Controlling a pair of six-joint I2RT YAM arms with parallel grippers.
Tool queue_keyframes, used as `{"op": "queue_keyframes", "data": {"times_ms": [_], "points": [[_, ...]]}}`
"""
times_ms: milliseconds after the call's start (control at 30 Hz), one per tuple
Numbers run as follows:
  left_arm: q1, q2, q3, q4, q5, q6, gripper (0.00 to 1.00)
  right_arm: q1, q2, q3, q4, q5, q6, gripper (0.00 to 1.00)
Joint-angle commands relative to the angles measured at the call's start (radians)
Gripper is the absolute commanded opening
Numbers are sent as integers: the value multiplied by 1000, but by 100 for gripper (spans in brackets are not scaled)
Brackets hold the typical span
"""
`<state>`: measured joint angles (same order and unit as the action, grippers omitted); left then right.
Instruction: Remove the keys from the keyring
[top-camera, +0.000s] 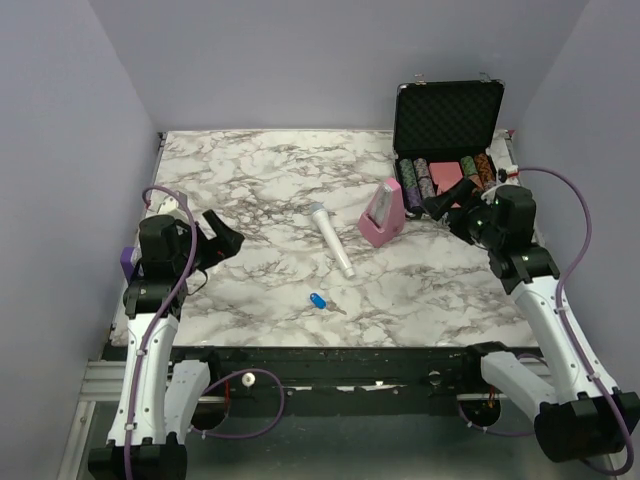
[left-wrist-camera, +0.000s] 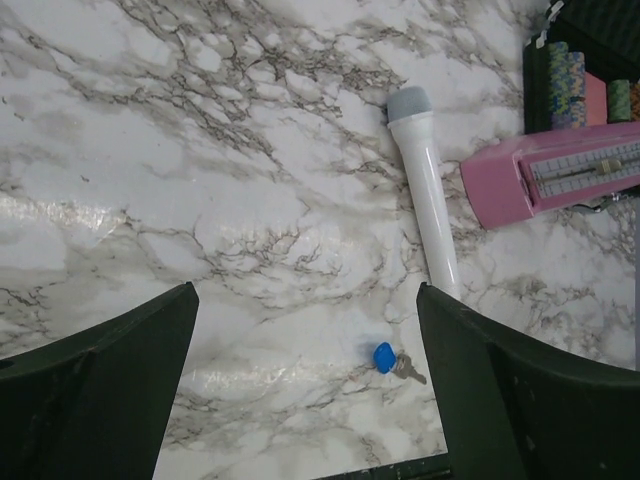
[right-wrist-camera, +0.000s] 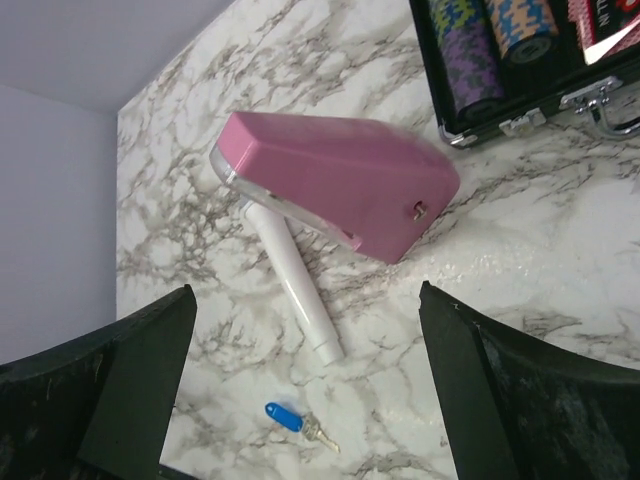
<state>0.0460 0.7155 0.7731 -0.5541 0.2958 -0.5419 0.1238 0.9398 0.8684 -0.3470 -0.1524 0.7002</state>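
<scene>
Logged left gripper (top-camera: 224, 238) raised over the left side of the table (top-camera: 260, 170), jaws spread wide, gripping nothing. Found the key (top-camera: 317, 300) lying flat near the front edge, roughly midway between the arms, with the keyring's blue tag at its head; still threaded, as far as can be made out. Judged task unstarted: grasp, hold and separation all left. Noted microphone (top-camera: 332, 240) just behind the key, pink metronome (top-camera: 383, 213) and open chip case (top-camera: 447, 120) further right. Logged right gripper (top-camera: 447, 203) near the case, equally wide, empty. Saw bare tabletop left of the key; little margin toward the front edge.
</scene>
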Motion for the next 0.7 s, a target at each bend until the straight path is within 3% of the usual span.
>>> {"op": "queue_keyframes", "data": {"times_ms": [0,233,400,533,667], "points": [[3,1,-12,-107,23,5,99,13,-35,35,-96,-99,47,100],[5,-60,-49,-8,69,-84,99,31,-16,58,-124,-131,19,100],[-23,15,-77,29,177,-56,99,42,-6,27,-124,-191,53,100],[-366,41,-72,49,-58,-33,99,43,5,15,-115,-232,6,100],[-506,117,-70,89,-130,-53,98,46,51,29,-122,-262,-4,100]]}}
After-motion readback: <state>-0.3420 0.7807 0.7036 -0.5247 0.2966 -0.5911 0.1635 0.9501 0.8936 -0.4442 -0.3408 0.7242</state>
